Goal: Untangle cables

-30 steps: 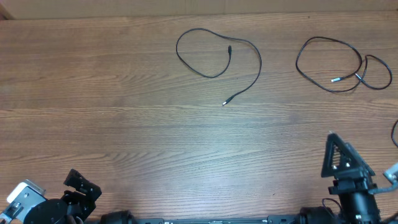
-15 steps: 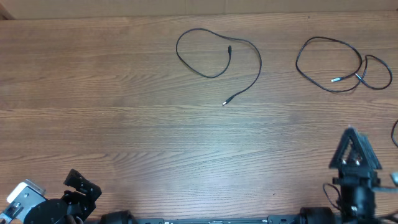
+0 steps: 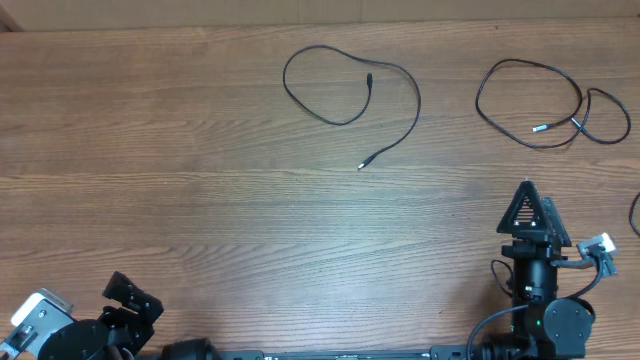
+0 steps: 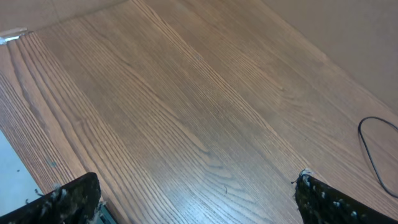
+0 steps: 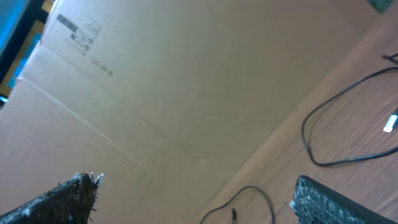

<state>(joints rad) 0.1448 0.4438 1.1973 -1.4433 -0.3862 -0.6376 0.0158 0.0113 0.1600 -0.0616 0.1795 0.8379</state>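
My right gripper (image 3: 528,210) has swung back leftward and up the table, jaws wide and empty like those of my left gripper (image 3: 132,297) at the near corner — the right-hand cable (image 3: 478,100) and the middle cable (image 3: 340,123) lie looped, well apart, near the far edge — so I judge them already separated.

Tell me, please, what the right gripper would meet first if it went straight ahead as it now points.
Seen from overhead, the right gripper aims at the right-hand cable. Its wrist view shows mostly the cardboard wall, so it probably passes over the cable and meets the wall first.
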